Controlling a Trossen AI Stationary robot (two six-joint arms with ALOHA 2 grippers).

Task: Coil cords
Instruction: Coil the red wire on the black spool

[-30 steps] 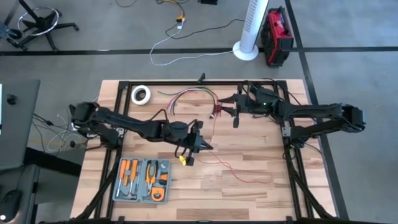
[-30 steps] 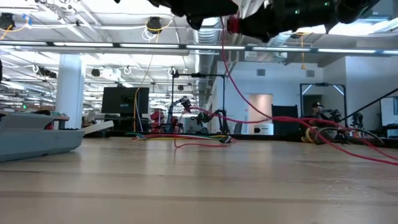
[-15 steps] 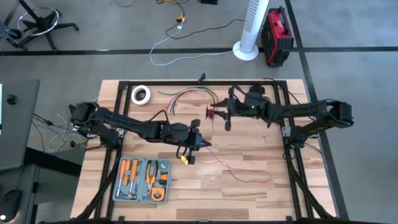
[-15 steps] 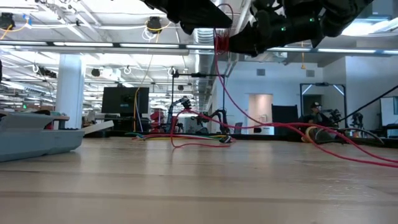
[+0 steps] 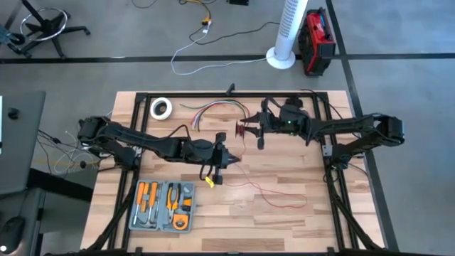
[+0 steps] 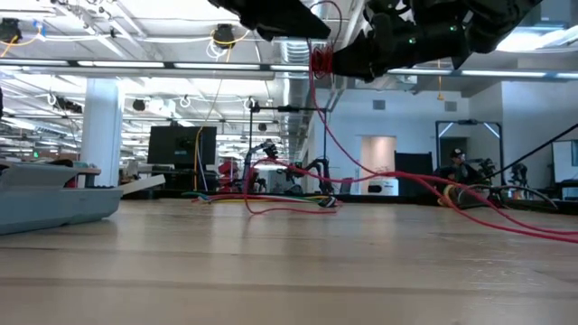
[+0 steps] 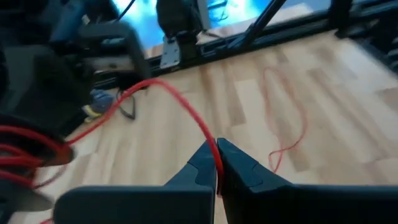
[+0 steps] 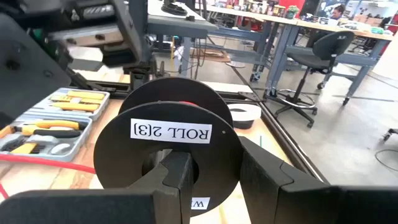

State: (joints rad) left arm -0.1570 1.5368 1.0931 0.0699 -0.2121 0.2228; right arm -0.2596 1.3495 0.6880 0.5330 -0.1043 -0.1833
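Left gripper [image 7: 217, 163] pinching red wire [image 7: 186, 112]; running up toward spool [image 8: 168, 134], clamped in right gripper [image 8: 214, 174] just beside.

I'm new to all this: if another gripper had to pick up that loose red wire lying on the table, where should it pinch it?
Probably on the slack loop of the red wire lying flat on the bare wood of the table, coming straight down from above. That stretch is clear of the left gripper, which already pinches the wire, and of the tool tray.
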